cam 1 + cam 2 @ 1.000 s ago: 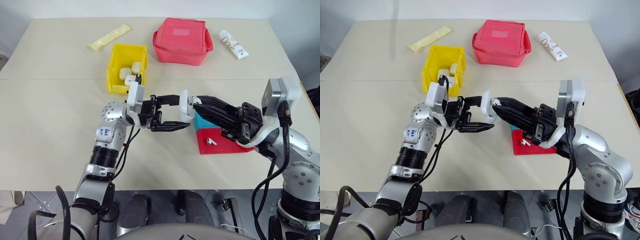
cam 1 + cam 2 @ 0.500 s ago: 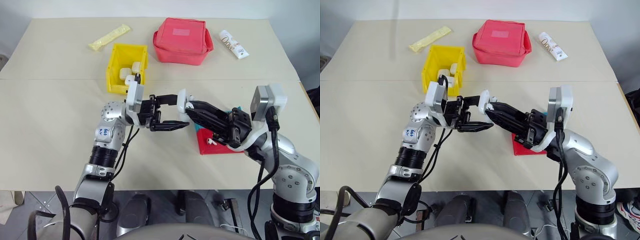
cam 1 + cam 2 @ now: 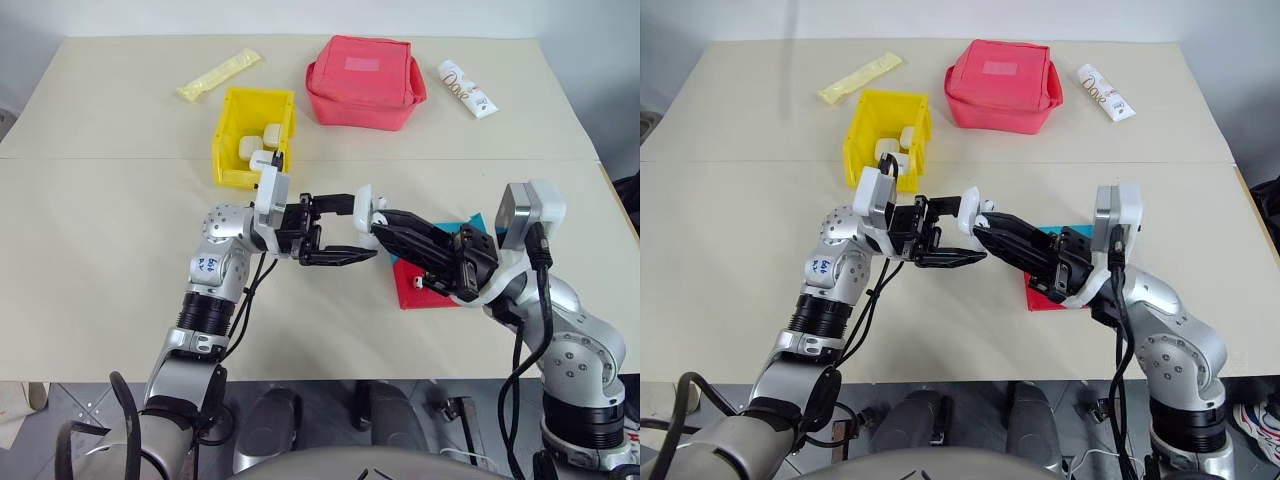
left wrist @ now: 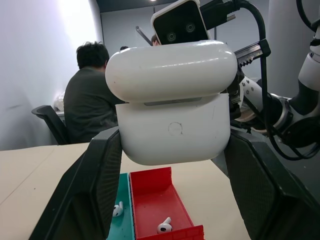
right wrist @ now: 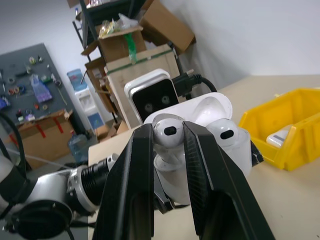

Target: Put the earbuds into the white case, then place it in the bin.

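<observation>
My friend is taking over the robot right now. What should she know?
Left gripper: shut on the white case, lid open, held above the table.
Right gripper: shut on one earbud, at the case's open top; another earbud already sits in the case.
One earbud lies in the red tray, one in the blue tray.
Yellow bin waits behind, with other cases inside.
Left: seat the earbud, close the lid, put the case in the bin.

Both arms raised, tips meeting — left tool [image 3: 345,229] clamped, right tool [image 5: 167,142] pinching.
</observation>
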